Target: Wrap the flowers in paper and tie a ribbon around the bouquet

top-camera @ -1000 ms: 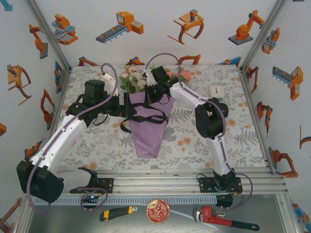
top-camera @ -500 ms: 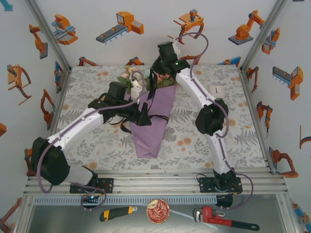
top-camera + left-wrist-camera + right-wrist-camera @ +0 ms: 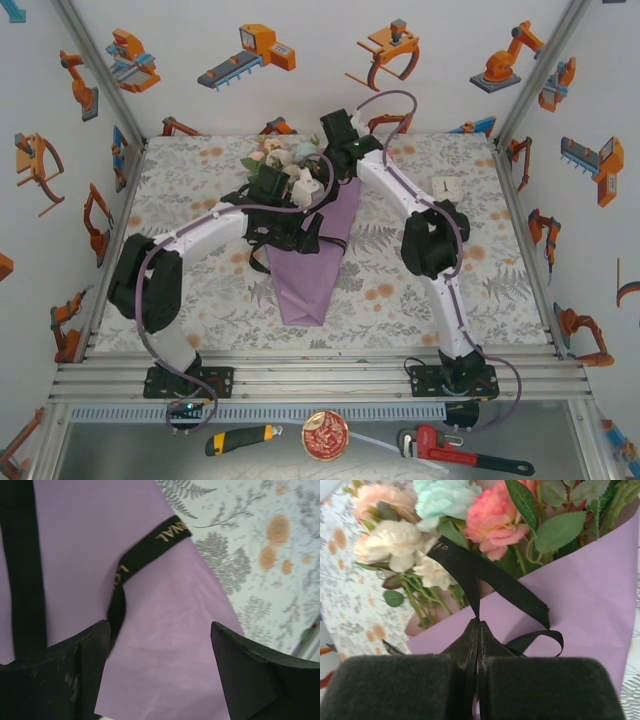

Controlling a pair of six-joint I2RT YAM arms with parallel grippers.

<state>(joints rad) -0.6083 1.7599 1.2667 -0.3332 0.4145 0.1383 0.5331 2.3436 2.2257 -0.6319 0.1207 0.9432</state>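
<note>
**Right gripper pinches the ribbon, left gripper hangs open over the paper**

Your right gripper [image 3: 477, 625] has its two fingers pressed tight together. The long, thin black fabric ribbon [image 3: 487, 577] is pinched between them. From the pinch the ribbon goes up to the blooms. There it folds and runs back down to the right, across the top edge of the paper. A small loop of ribbon curls just to the right of the fingers.

The bunch of fake pink, white and pale blue flowers [image 3: 492, 517] with green leaves sits inside the big lilac-purple sheet of paper [image 3: 580, 590]. The paper is rolled around the flowers like a cone. In the top view this bouquet [image 3: 305, 285] lies in the middle of the white tablecloth [image 3: 190, 180] with its printed grey ferns and orange blooms. The pointed end faces the arm bases and the flowers face the far wall.

Your left gripper [image 3: 160, 635] hangs over the lilac paper with its fingers wide apart, and nothing is gripped between them. In the left wrist view a strip of ribbon with gold letters crosses the paper, twists, and drops down right beside one finger. You cannot tell if it touches that finger. Another black strip runs down the left side of that view.
</note>
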